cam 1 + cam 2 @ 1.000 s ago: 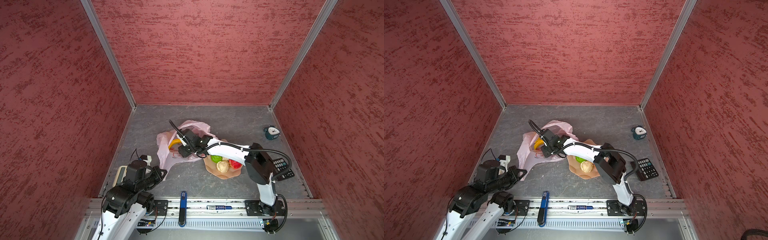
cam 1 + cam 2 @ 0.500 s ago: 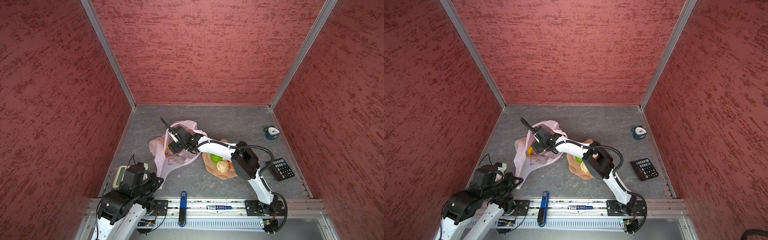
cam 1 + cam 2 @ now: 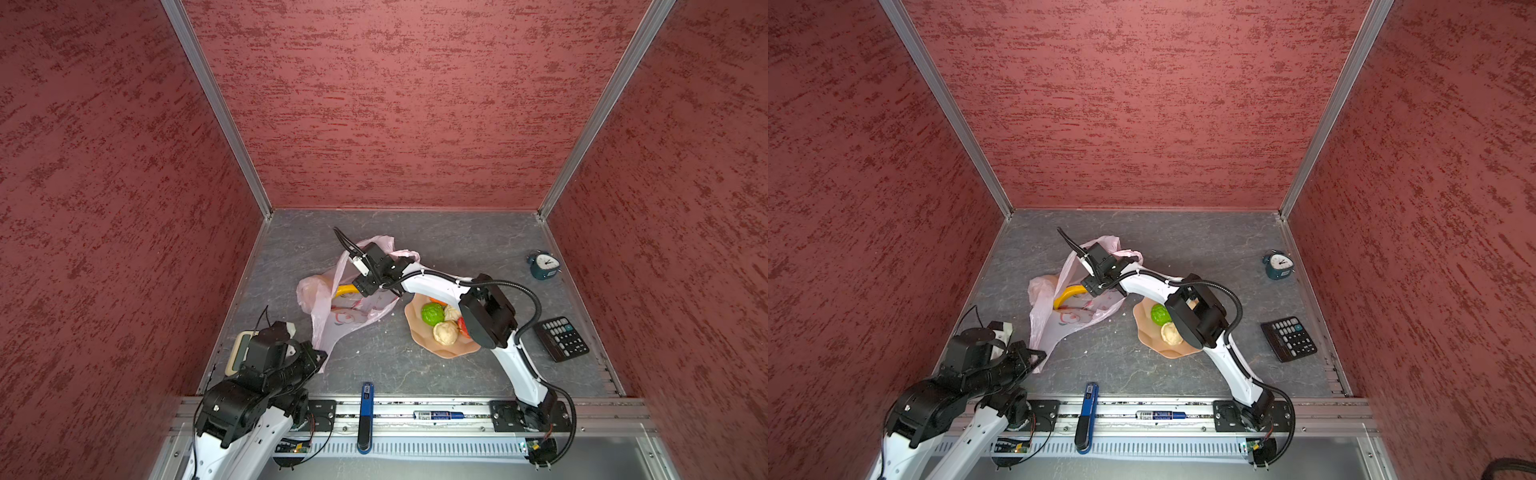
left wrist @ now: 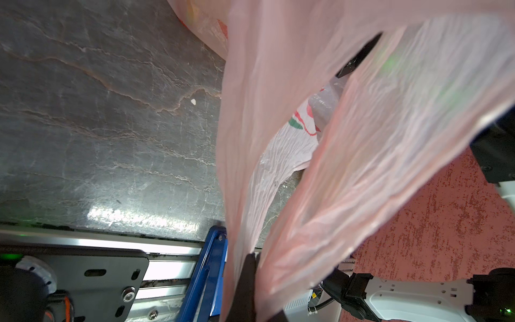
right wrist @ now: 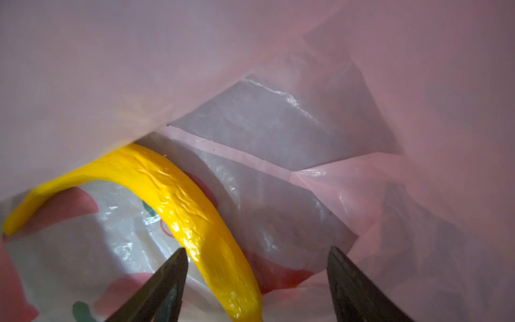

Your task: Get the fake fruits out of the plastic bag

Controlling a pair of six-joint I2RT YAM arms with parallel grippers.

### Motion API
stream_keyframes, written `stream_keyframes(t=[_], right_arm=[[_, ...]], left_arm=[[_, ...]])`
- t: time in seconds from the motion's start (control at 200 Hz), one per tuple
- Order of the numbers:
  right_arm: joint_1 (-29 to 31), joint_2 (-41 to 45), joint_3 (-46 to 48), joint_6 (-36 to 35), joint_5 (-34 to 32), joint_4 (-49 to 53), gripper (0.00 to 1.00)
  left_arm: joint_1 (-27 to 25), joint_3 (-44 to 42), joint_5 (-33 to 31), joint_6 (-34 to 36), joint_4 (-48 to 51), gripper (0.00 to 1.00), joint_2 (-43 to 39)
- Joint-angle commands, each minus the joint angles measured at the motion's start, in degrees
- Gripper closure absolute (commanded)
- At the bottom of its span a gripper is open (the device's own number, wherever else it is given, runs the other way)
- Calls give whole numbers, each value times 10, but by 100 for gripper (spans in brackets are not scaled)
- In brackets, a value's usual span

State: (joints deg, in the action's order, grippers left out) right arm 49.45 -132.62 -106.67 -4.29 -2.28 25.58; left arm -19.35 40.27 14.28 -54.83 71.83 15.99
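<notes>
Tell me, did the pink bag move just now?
Yes. In a top view the pink plastic bag, gripped by the left hand, has spread leftward, so its left edge is now farther from the peach dish.

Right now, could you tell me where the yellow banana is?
In a top view the banana lies inside the plastic bag, left of centre, just ahead of the open right gripper and left of the peach dish.
</notes>
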Motion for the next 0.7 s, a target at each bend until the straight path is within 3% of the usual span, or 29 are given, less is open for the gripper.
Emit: stream_keyframes(t=[0.0,0.266,0.531,0.696], right_arm=[[4,-22,-13,-23,25,24,23],[4,-29,-7,-30,53,45,32],[4,-23,-9,-30,62,45,70],[4,12,-7,-32,54,54,80]], left_arm=[[-1,-3,-12,3,-30,99,8],[-2,-7,-11,18,-103,99,46],[0,-11,-13,44,-200,99,112],[5,-1,-29,70,-256,99,162]])
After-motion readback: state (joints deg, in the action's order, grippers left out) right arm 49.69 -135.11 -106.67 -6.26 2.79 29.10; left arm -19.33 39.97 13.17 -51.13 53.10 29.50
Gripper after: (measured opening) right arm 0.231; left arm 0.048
